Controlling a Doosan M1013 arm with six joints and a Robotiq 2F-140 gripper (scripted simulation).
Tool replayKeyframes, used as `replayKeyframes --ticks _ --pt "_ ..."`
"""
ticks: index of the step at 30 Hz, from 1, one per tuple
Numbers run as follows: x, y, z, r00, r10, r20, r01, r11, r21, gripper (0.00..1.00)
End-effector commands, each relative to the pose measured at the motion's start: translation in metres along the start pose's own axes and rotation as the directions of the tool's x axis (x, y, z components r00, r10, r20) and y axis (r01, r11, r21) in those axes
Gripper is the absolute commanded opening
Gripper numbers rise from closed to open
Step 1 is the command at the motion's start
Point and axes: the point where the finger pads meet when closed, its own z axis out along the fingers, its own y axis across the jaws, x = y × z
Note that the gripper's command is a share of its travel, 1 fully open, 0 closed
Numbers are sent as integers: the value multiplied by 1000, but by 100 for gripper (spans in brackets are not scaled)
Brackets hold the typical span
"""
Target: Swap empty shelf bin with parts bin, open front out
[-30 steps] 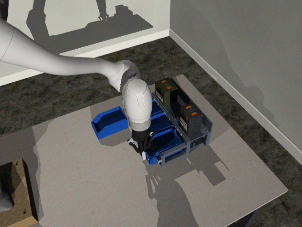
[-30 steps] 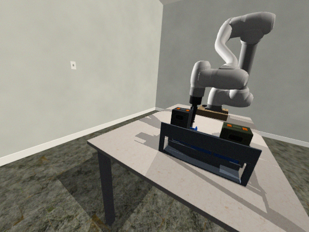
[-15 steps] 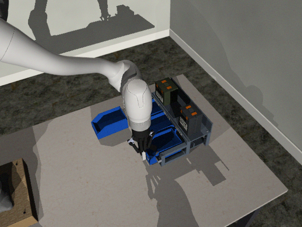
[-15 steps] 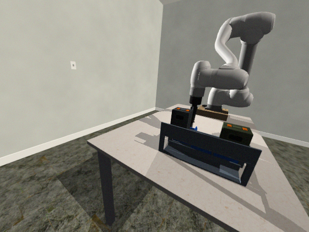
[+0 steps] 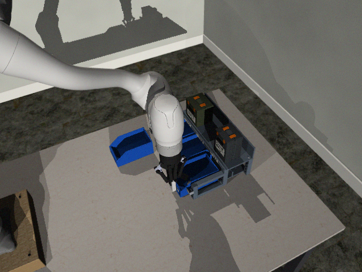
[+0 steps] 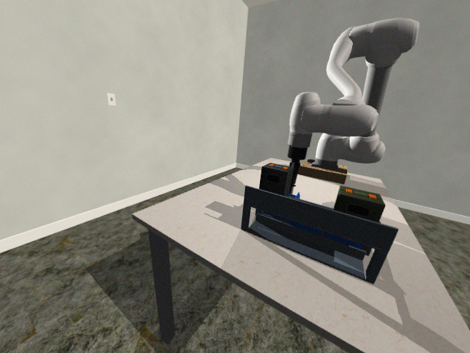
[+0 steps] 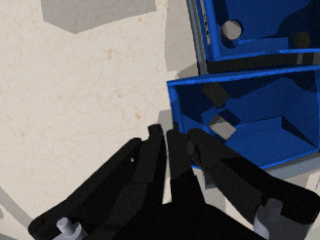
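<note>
- the worktop (image 5: 116,210) (image 6: 212,228) (image 7: 73,88) is pale and faintly speckled, with dark legs.
- in the top view, a wooden block (image 5: 30,210) (image 6: 322,175) sits on it at the near left.
- a blue open bin (image 5: 136,156) stands upright toward the far side.
- a grey shelf (image 5: 225,176) (image 6: 322,216) (image 7: 195,44) stands to the right, apart from that bin.
- shadows cross the surface.

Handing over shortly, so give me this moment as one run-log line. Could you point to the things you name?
jaws (image 5: 173,181): shut, beside blue open-front plastic bin with parts (image 5: 201,167) (image 7: 270,117) | that bin: at shelf's end, front sticking out | other blue bin (image 5: 132,153): upright on table
</note>
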Motion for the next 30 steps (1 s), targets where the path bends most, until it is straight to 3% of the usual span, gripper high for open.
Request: replayKeyframes --ticks 1,30 --pt "0 2 0 1000 0 0 0 1000 0 10" --pt "0 37 0 1000 0 0 0 1000 0 10"
